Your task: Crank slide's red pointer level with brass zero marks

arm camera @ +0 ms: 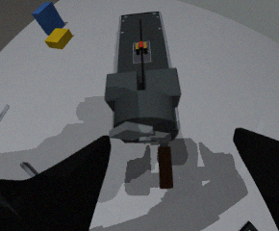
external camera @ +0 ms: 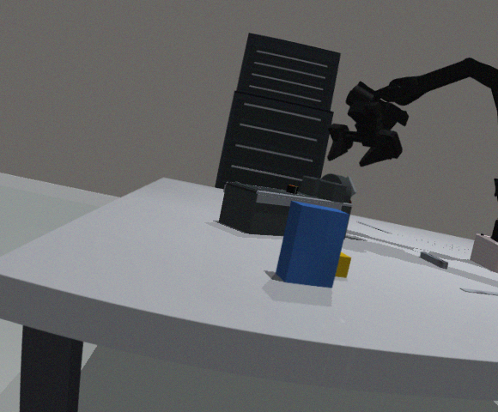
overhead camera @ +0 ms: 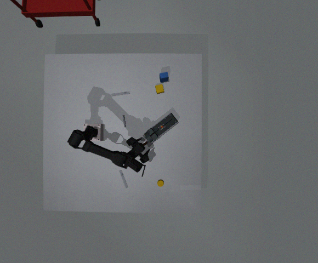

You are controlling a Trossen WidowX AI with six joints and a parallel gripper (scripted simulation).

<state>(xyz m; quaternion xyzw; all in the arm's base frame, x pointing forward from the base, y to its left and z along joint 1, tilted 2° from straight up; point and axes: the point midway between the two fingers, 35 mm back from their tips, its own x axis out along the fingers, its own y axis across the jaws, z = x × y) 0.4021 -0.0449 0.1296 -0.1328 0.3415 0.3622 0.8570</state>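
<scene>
The dark grey machine (overhead camera: 167,124) (external camera: 249,213) (arm camera: 154,29) stands on the table. Its red pointer (arm camera: 140,44) sits in the top slot, between the two brass marks, and looks level with them in the wrist view; a tiny offset cannot be ruled out. The crank's brown handle (arm camera: 165,167) sticks out from the machine's near end. My gripper (overhead camera: 145,144) (external camera: 345,162) (arm camera: 173,138) is wide open and empty. It is above the machine's crank end, with the handle visible below between the spread fingers and touched by neither.
A blue block (overhead camera: 164,76) (external camera: 313,244) (arm camera: 48,18) and a yellow block (overhead camera: 159,89) (external camera: 343,264) (arm camera: 59,38) stand beyond the machine. A yellow round piece (overhead camera: 160,183) and thin grey bars (overhead camera: 123,178) (external camera: 434,259) lie on the table. A red cart (overhead camera: 58,13) stands off the table.
</scene>
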